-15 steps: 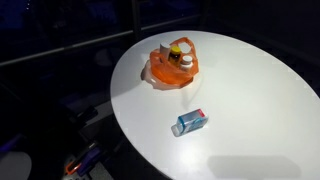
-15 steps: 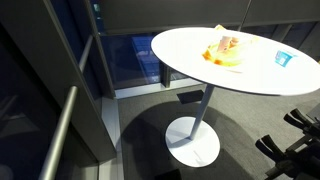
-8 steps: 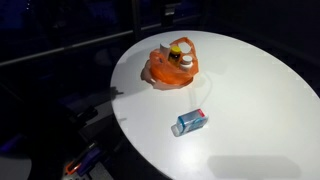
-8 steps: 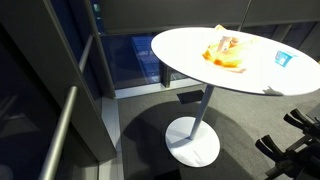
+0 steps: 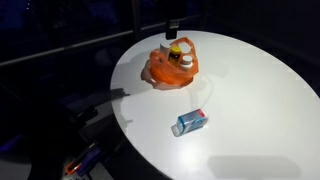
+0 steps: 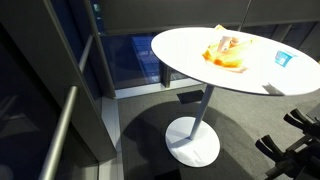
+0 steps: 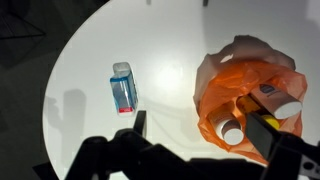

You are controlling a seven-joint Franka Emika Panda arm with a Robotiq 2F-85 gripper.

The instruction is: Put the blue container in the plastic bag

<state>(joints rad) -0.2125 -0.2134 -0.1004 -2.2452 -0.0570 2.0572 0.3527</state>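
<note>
The blue container [image 7: 123, 86] is lying on the white surface [image 7: 170, 40], well apart from the orange bag [image 7: 235, 80]. The end effector [image 7: 200, 122] is hovering near the bag, jaws spread, gripping nothing.

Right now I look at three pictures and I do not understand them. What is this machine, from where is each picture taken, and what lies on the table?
The machine is a robot arm with a two-fingered hand at its end. Two pictures come from cameras that stand outside the robot; both exterior views show a round white table in a dark room. The third camera sits on the wrist and looks down past the hand, whose dark fingers show at the bottom edge of that picture. They stand apart and hold nothing. On the table a small blue container lies on its side, apart from an orange plastic bag. The bag is open and holds white-capped bottles. The job is to put the blue container in that bag; the hand has not yet touched it.
</note>
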